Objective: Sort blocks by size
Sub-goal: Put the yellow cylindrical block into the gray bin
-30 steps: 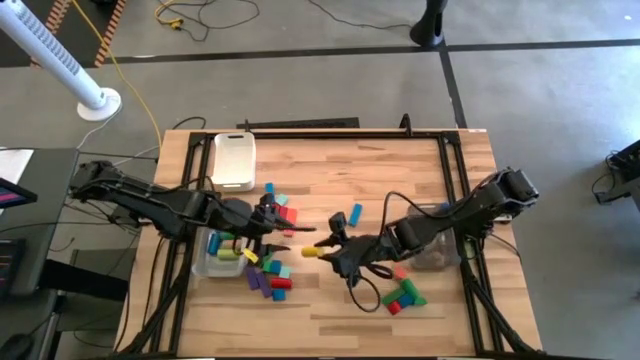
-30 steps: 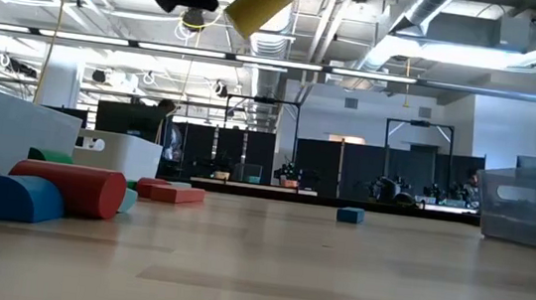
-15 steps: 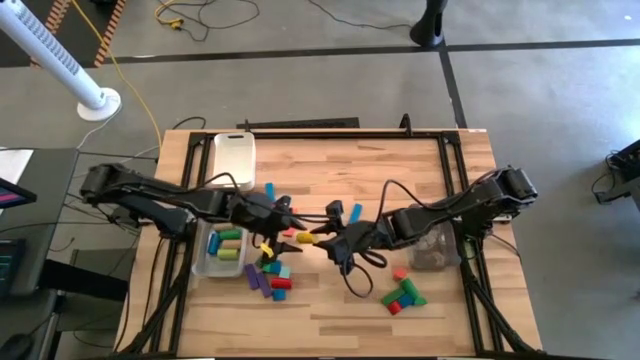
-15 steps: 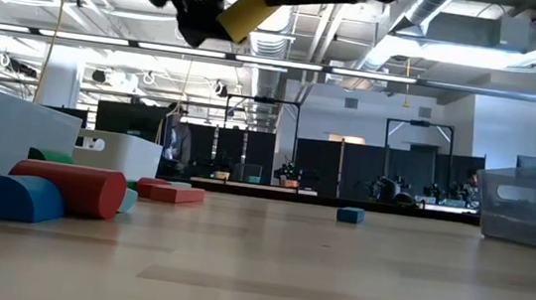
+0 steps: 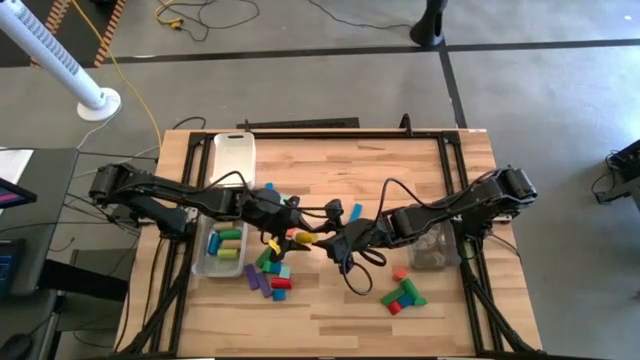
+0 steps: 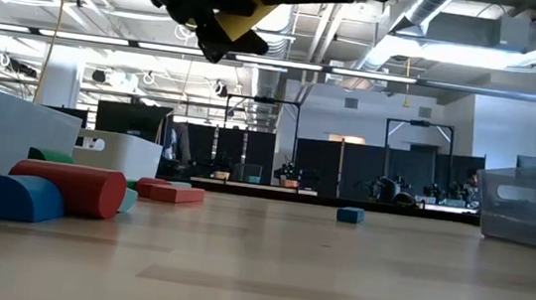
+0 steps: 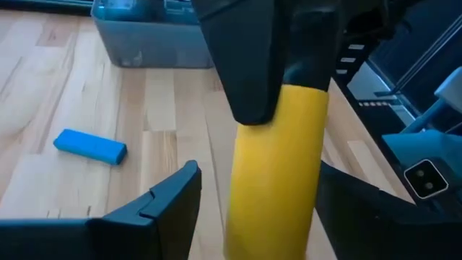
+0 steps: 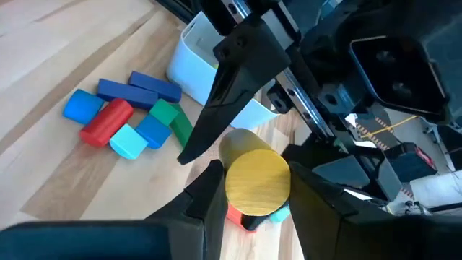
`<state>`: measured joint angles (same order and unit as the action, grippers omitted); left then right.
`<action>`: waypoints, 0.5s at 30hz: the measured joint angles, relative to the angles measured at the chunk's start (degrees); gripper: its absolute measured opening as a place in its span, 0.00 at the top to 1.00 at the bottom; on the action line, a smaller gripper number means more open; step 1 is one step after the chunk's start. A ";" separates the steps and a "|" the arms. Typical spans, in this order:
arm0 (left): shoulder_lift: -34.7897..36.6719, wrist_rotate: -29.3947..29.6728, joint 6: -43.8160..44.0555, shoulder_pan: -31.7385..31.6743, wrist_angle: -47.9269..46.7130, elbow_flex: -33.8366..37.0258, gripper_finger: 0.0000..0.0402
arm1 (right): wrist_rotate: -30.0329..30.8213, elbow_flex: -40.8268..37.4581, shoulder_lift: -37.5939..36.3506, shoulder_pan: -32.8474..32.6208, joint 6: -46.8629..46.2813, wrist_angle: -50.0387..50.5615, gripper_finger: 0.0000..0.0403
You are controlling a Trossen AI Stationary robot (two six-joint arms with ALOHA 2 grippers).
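- Right now, from the high view, my right gripper [image 5: 326,240] is clamped on the yellow cylinder [image 5: 304,238] above mid-table. My left gripper [image 5: 286,232] meets it nose to nose from the other side. The loose blocks [image 5: 270,275] lie just below my left gripper, with the clear bin [image 5: 200,262] behind its wrist.
- I judge this a hand-over: the cylinder passes to my left side so it can go with its own size. Next my left fingers must close squarely on the free end before my right lets go.
- In the low view, the cylinder [image 6: 248,10] hangs tilted, high off the table, half buried in the dark bulk of my left gripper [image 6: 198,8]. Which finger is which I cannot make out here.
- In the left wrist view, my left fingers [image 7: 173,202] stand apart, straddling the cylinder [image 7: 278,166]. One side shows a clear gap, while the other is too close to call. A right finger [image 7: 242,58] covers the far end.
- In the right wrist view, my right fingers [image 8: 209,195] pinch the cylinder's round end [image 8: 258,180]. Its length and the left's contact are hidden behind it.
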<state>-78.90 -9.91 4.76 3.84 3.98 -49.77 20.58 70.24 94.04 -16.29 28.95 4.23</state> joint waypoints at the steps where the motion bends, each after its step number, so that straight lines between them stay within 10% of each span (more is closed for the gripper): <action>1: 0.05 -0.01 -0.35 0.00 -0.08 0.00 0.43 | 0.00 0.00 0.00 -0.01 0.00 -0.02 0.62; 15: 0.07 0.08 -3.66 0.01 -1.99 -0.01 0.70 | -0.07 0.00 0.00 0.73 -3.04 1.44 0.61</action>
<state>-78.83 -9.83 1.10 3.85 1.99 -49.78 20.51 70.24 94.04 -15.56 25.91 5.67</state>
